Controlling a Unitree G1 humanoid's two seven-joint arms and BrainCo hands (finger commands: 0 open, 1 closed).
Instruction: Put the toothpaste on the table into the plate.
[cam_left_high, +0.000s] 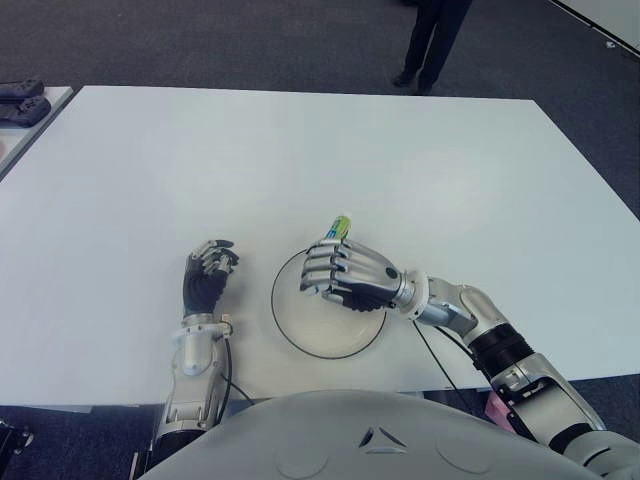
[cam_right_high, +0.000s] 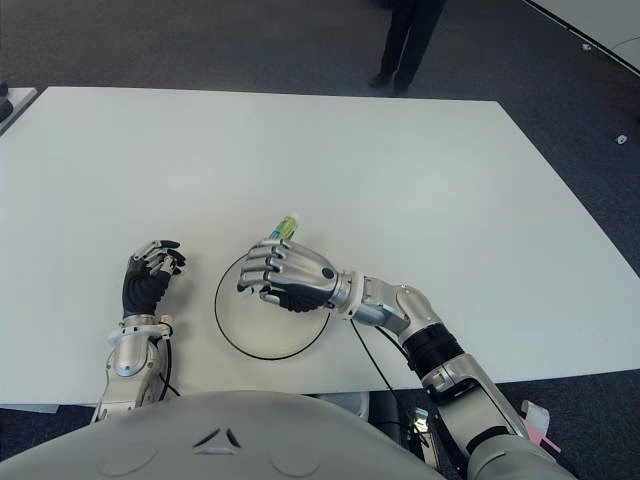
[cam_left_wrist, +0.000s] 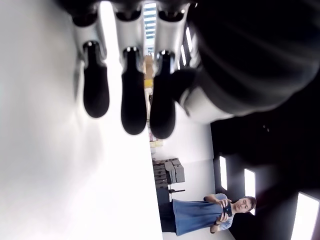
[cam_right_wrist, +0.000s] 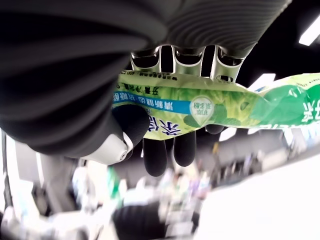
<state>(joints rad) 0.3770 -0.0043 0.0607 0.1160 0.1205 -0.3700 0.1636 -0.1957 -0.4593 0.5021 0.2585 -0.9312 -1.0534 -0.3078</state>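
My right hand (cam_left_high: 335, 275) hovers over the round white plate (cam_left_high: 300, 335) with a dark rim, near the table's front edge. Its fingers are curled around a green toothpaste tube (cam_left_high: 340, 226), whose end sticks out beyond the hand toward the far side. The right wrist view shows the green tube (cam_right_wrist: 200, 107) pinched between thumb and fingers (cam_right_wrist: 155, 155). My left hand (cam_left_high: 208, 275) shows to the left of the plate, fingers curled and holding nothing.
The white table (cam_left_high: 320, 160) stretches far beyond the plate. Dark objects (cam_left_high: 20, 100) lie on a side table at the far left. A person's legs (cam_left_high: 430, 45) stand beyond the table's far edge.
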